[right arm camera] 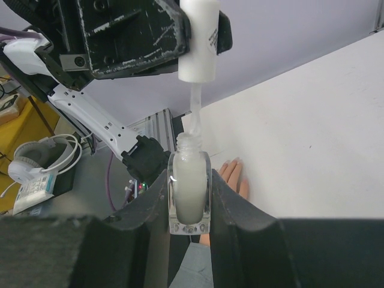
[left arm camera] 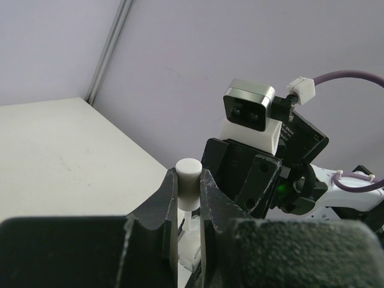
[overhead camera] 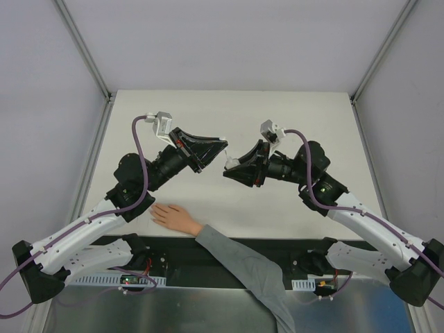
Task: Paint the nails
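Note:
Above the middle of the table my left gripper (overhead camera: 223, 148) and right gripper (overhead camera: 229, 165) meet tip to tip. The left gripper (left arm camera: 188, 193) is shut on a white cylindrical cap (left arm camera: 188, 180) with a thin brush stem (right arm camera: 194, 111). The stem's lower end sits in the open neck of a clear bottle (right arm camera: 189, 191) of milky polish, on which the right gripper (right arm camera: 189, 201) is shut. A pale hand (overhead camera: 173, 216) with a grey sleeve (overhead camera: 243, 267) lies flat near the table's front edge, below both grippers. Its nails (right arm camera: 234, 162) are skin-coloured and barely show.
The white table (overhead camera: 229, 114) lies between grey side walls with metal rails. Both arm bases stand at the front edge on a dark strip (overhead camera: 208, 257). The right wrist's camera block (left arm camera: 249, 111) faces the left gripper at close range.

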Motion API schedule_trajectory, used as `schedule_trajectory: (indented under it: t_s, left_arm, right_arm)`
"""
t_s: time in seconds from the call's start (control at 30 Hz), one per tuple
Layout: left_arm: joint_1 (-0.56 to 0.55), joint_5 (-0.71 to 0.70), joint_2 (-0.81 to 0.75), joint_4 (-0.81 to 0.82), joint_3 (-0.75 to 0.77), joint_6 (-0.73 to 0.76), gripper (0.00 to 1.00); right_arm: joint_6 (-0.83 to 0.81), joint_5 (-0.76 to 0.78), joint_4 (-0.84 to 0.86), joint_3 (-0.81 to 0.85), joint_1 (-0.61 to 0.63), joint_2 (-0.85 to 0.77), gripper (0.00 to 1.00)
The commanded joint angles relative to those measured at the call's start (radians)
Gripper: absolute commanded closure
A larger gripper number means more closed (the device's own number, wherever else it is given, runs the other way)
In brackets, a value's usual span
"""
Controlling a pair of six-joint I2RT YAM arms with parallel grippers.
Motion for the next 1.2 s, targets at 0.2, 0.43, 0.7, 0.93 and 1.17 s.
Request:
schedule_trajectory:
  t_s: [0.2, 0.43, 0.7, 0.93, 1.17]
  left_arm:
    - [-0.015, 0.011, -0.002, 0.094, -0.002, -0.023, 1.0]
    - [-0.015, 0.018, 0.004, 0.098, 0.01, -0.035, 1.0]
    - [-0.016, 0.015, -0.001, 0.111, -0.009, -0.046, 1.0]
    - [-0.018, 0.015, 0.01, 0.124, -0.013, -0.06, 1.0]
    - [-0.024, 0.009, 0.008, 0.129, -0.022, -0.066, 1.0]
  right_arm:
    - [0.022, -0.02, 0.097, 0.014, -0.002, -0.011, 1.0]
    - [0.019, -0.015, 0.103, 0.01, -0.002, -0.004, 1.0]
    - [0.018, -0.004, 0.108, 0.025, -0.002, -0.016, 1.0]
    - [0.021, 0.01, 0.12, 0.039, 0.0, -0.011, 1.0]
    - [0.016, 0.04, 0.129, 0.043, 0.0, -0.021, 1.0]
